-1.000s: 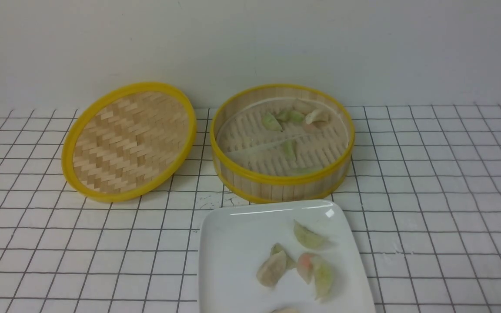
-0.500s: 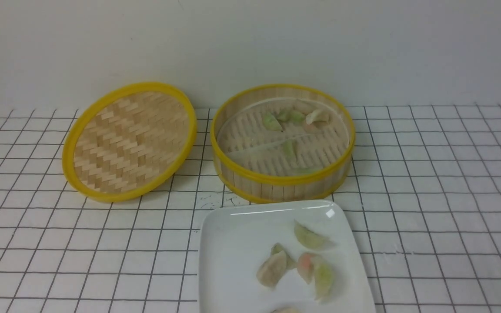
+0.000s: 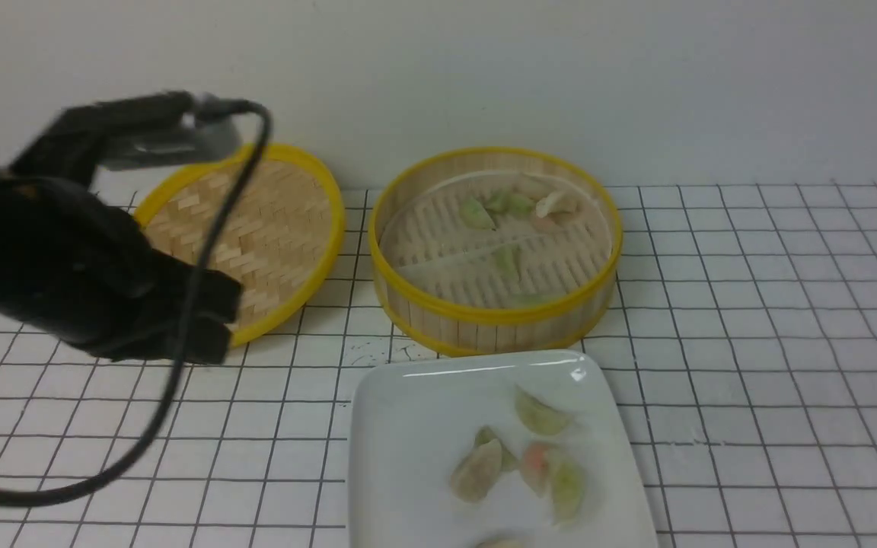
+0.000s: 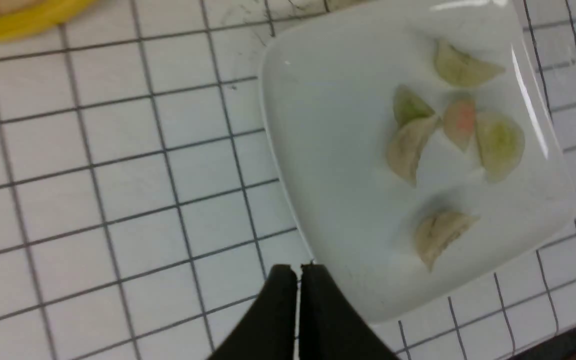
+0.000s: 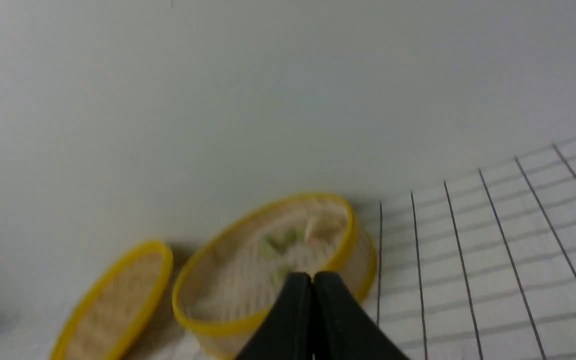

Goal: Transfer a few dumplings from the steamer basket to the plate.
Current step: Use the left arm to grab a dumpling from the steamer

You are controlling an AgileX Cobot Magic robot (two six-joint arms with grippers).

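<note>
The steamer basket (image 3: 484, 313) stands at the back centre with several dumplings inside, green ones (image 3: 476, 213) at the back and one (image 3: 505, 261) mid-floor. In front of it the white plate (image 3: 408, 411) carries several dumplings (image 3: 537, 412), seen also in the left wrist view (image 4: 460, 67). My left gripper (image 3: 225, 320) hangs shut and empty in front of the lid, left of the plate (image 4: 338, 150); its tips (image 4: 298, 270) are well above the table. My right gripper (image 5: 312, 276) is shut and empty, off the front view, facing the basket (image 5: 208, 327).
The shallow woven lid (image 3: 279, 221) leans tilted left of the basket, partly behind my left arm; it also shows in the right wrist view (image 5: 118, 295). A black cable (image 3: 180, 365) loops down from the left arm. A pale wall closes the back of the gridded table.
My left arm has come into the front view from the left and now covers part of the lid. Basket, plate and dumplings have not moved.
</note>
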